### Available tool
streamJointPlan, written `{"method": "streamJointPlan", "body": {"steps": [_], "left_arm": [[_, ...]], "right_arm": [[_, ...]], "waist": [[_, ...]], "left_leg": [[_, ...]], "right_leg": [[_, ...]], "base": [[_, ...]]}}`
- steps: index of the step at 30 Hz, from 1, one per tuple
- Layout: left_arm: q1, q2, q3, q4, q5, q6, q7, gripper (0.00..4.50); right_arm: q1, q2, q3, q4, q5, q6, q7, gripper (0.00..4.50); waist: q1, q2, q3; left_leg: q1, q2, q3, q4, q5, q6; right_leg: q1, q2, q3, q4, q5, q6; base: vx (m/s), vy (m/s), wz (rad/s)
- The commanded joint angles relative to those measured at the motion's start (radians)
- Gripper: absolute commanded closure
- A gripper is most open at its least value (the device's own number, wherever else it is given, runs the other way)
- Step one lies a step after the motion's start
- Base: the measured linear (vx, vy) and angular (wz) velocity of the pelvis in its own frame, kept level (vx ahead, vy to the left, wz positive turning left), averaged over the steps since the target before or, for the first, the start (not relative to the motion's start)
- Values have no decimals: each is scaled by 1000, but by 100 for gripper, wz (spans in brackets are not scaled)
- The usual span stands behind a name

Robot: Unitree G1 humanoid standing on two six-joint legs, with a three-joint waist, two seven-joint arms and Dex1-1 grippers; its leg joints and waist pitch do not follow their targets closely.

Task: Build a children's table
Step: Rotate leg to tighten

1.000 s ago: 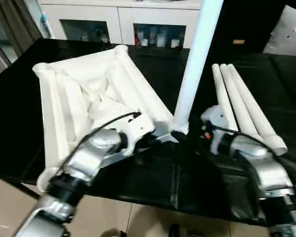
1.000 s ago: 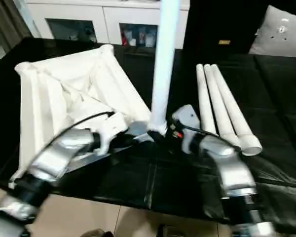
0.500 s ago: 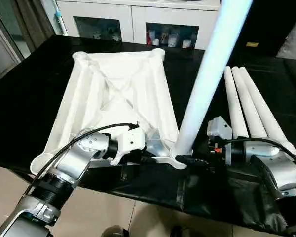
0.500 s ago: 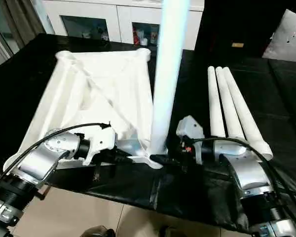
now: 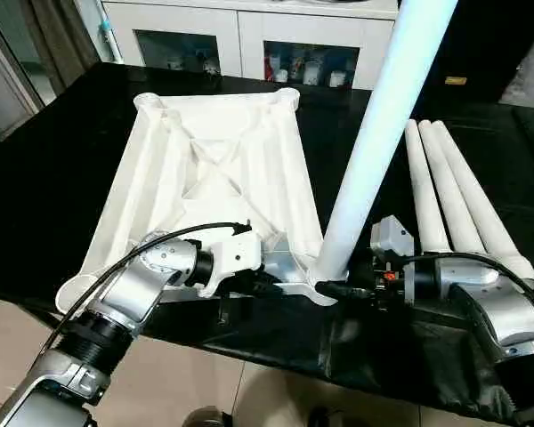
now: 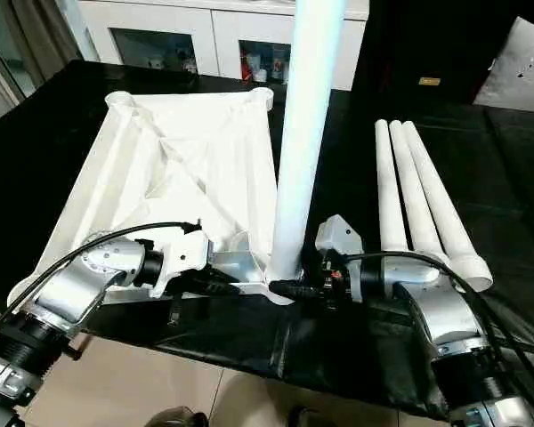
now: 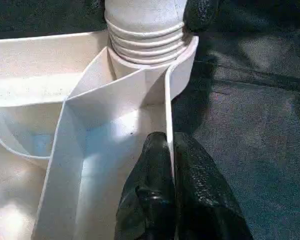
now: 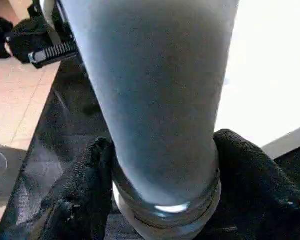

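At the tabletop's near corner socket, about 5 o'clock, the standing leg now has the right gripper jaws closed in around its base, no longer spread; left gripper jaws pinch the rim. Screwing-in looks ready. Three spare legs lie at 3 o'clock on the black surface.

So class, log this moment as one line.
left gripper: shut on tabletop rim | right gripper: around upright leg in corner socket
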Motion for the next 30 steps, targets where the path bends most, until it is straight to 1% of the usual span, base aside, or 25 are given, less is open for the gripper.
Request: {"method": "streamJointPlan", "body": {"steps": [1,2,3,4,5,6,7,8,9,10,11,12,13,14,16,18,20,21,23,24,25,26,27,28,30], "left_arm": [[-4,-17,16,-38,-12,18,23,450],[2,-42,30,-56,-14,78,75,450],[2,-42,30,-56,-14,78,75,450],[4,-70,41,-68,-9,132,131,450],[4,-81,45,-72,-7,149,152,450],[-2,-129,63,-80,-4,216,231,450],[-10,-161,76,-79,-6,253,277,450],[-29,-222,100,-71,-9,315,359,450],[-45,-260,112,-59,-7,342,410,450],[-53,-279,118,-52,-4,351,435,450],[-75,-311,126,-21,6,348,483,450],[-78,-316,127,-17,8,348,490,450],[-121,-364,141,47,36,329,585,450],[-137,-375,137,69,55,315,611,450],[-145,-371,125,79,76,300,617,450],[-143,-361,120,76,91,297,611,450],[-141,-342,109,76,103,272,595,450],[-141,-333,103,78,104,257,586,450],[-140,-324,96,83,104,231,578,450],[-142,-325,96,94,105,216,580,450],[-145,-326,97,105,107,205,584,450],[-148,-331,105,116,96,204,574,450],[-149,-334,111,122,86,206,566,450],[-149,-334,111,122,86,206,566,423],[-140,-339,132,98,50,212,540,395]], "right_arm": [[18,24,11,-22,39,28,-2,177],[28,49,12,-35,35,54,-44,178],[28,49,12,-35,35,54,-44,178],[29,77,14,-33,13,73,-108,178],[29,89,14,-30,4,81,-135,179],[19,138,4,-12,-19,105,-234,180],[11,166,-5,-1,-26,117,-283,180],[-3,217,-21,17,-35,140,-368,181],[-11,249,-32,25,-38,154,-417,181],[-14,264,-37,28,-38,162,-439,181],[-22,289,-48,40,-48,174,-491,181],[-24,293,-50,42,-50,175,-499,181],[-35,329,-64,64,-74,187,-591,182],[-37,342,-70,69,-96,181,-633,182],[-35,348,-77,71,-113,154,-658,182],[-28,351,-93,59,-102,146,-652,126],[-17,341,-102,39,-101,134,-644,109],[-11,324,-101,27,-109,134,-644,101],[-2,294,-100,9,-125,130,-647,76],[1,286,-103,3,-132,127,-652,76],[4,277,-112,-11,-123,146,-648,76],[13,258,-123,-39,-112,163,-634,58],[19,248,-129,-57,-104,174,-624,58],[19,248,-129,-57,-104,174,-624,41],[48,194,-160,-137,-77,201,-586,26]], "waist": [[0,-16,-82],[1,-15,-82],[0,-14,-79],[-2,-15,-78],[-5,-14,-72],[-6,-16,-71],[-13,-17,-66],[-21,-20,-65],[-31,-21,-66],[-35,-23,-65],[-36,-23,-70],[-36,-24,-70],[-37,-21,-70],[-39,-18,-71],[-33,-18,-78],[-27,-10,-81],[-25,-12,-85],[-26,-11,-84],[-29,-16,-85],[-29,-14,-83],[-31,-15,-83],[-33,-18,-82],[-30,-18,-83],[-28,-16,-82],[-25,-17,-85]], "left_leg": [[-1,51,-11,-58,-29,144],[-2,51,-12,-58,-29,142],[1,52,-11,-60,-39,137],[1,52,-12,-61,-47,131],[4,50,-10,-63,-74,117],[5,48,-11,-64,-89,108],[3,45,-11,-68,-102,88],[6,43,-12,-69,-116,72],[9,36,-12,-66,-123,62],[6,32,-12,-66,-122,63],[6,29,-11,-64,-104,71],[6,29,-10,-63,-98,80],[10,26,-9,-62,-99,92],[8,24,-8,-62,-84,93],[6,27,-11,-62,-64,99],[3,33,-13,-61,-45,115],[0,36,-14,-59,-18,138],[0,37,-13,-59,-23,146],[-5,34,-13,-59,-23,148],[-5,33,-13,-58,-28,149],[-4,32,-12,-58,-36,146],[-3,31,-11,-59,-40,144],[-1,32,-11,-58,-40,144],[-2,35,-11,-59,-40,146],[-1,36,-11,-58,-30,148]], "right_leg": [[75,-86,55,-59,-262,-162],[76,-85,54,-59,-266,-161],[72,-85,54,-64,-285,-161],[73,-86,53,-64,-300,-159],[71,-85,52,-74,-350,-149],[73,-86,52,-76,-375,-141],[74,-83,50,-80,-413,-129],[76,-86,49,-85,-449,-112],[76,-85,46,-91,-481,-101],[78,-85,45,-94,-498,-89],[80,-85,47,-96,-493,-76],[77,-82,48,-96,-483,-74],[72,-79,47,-99,-485,-70],[71,-74,45,-101,-477,-63],[77,-77,46,-93,-429,-67],[77,-80,49,-83,-362,-88],[80,-80,51,-71,-273,-122],[80,-80,50,-71,-263,-130],[85,-80,49,-70,-262,-129],[85,-80,48,-73,-274,-126],[84,-79,48,-75,-292,-120],[85,-78,48,-78,-310,-116],[83,-78,49,-78,-315,-114],[82,-79,49,-78,-320,-113],[83,-80,50,-75,-306,-114]], "base": [[0,0,0],[0,0,0],[0,0,0],[0,0,0],[0,0,0],[0,0,0],[0,0,0],[0,0,0],[0,0,0],[0,0,0],[0,0,0],[0,0,0],[0,0,0],[0,0,0],[0,0,0],[0,0,0],[0,0,0],[0,0,0],[0,0,0],[0,0,0],[0,0,0],[0,0,0],[0,0,0],[0,0,0],[0,0,0]]}}
